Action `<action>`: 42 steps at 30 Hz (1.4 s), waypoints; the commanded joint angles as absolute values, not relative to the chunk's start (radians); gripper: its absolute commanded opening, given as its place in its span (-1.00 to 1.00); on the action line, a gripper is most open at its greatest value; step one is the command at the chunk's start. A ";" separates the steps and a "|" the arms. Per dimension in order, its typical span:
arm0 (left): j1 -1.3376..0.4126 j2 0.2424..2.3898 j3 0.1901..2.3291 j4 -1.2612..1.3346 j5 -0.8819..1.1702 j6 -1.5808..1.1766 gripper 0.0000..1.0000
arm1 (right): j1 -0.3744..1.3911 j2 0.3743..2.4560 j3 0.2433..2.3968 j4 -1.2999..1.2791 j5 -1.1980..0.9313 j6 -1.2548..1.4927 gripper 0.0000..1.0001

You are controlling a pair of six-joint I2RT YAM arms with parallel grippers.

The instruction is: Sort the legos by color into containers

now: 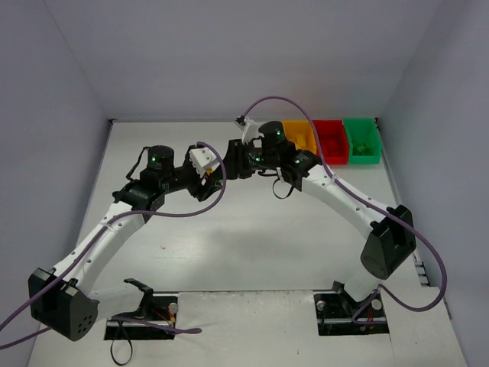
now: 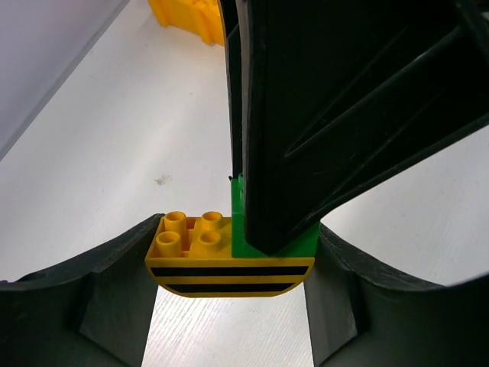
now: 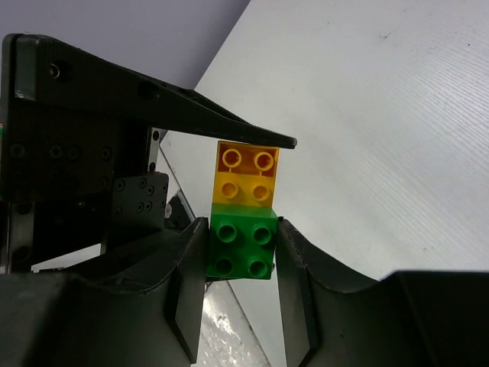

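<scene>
Now the left gripper (image 2: 233,264) is closed tight around the yellow brick (image 2: 195,233), and directly opposite it the right gripper (image 3: 241,233) clamps the attached green brick (image 3: 241,252).

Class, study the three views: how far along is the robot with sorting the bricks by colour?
Done: some green pieces lie in the green bin. In hand: the left hand grips a yellow brick, and the right hand grips the green brick stuck to it. Left: pull the pair apart, then drop the yellow one into the yellow bin and the green one into the green bin.
</scene>
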State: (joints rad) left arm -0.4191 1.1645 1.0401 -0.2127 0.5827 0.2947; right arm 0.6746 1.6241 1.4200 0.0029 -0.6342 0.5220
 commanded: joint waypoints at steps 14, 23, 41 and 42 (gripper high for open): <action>-0.403 1.204 0.965 -0.101 0.534 0.241 -1.00 | 0.347 1.562 1.505 -0.067 -0.660 0.374 -1.00; -0.403 1.206 0.996 -0.109 0.560 0.226 -1.00 | 0.092 1.595 1.542 -0.130 -0.478 0.259 -1.00; -0.414 1.117 0.933 -0.066 0.583 0.097 -1.00 | -0.209 2.103 1.831 -0.037 0.047 0.348 -0.30; -0.414 1.114 0.931 -0.071 0.580 0.098 -1.00 | -0.209 2.121 1.842 -0.037 0.061 0.353 -0.25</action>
